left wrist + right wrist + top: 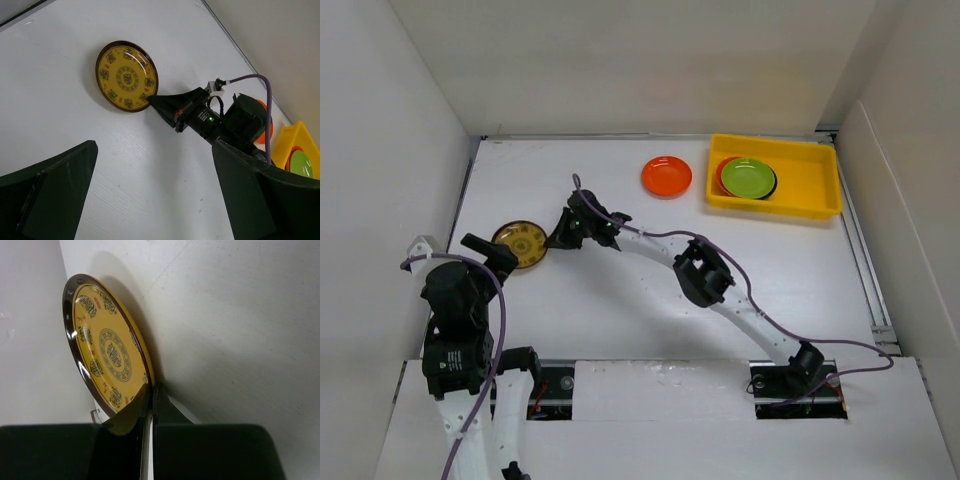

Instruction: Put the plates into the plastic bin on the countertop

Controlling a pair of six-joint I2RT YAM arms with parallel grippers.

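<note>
A brown-and-gold patterned plate (523, 243) lies on the white countertop (620, 310) at the left. My right gripper (557, 236) reaches across to its right rim, and its fingers are pinched on that rim (151, 387). The plate also shows in the left wrist view (127, 76) and the right wrist view (107, 352). My left gripper (485, 250) hovers open and empty just left of that plate (154, 150). The yellow plastic bin (810, 175) at the back right holds a lime green plate (747, 177) on top of a black one and an orange one. Another orange plate (666, 176) lies left of the bin.
White walls bound the countertop on the left, back and right. The right arm's forearm (705, 275) stretches diagonally across the middle. The bin's corner (295, 140) shows at the right edge of the left wrist view.
</note>
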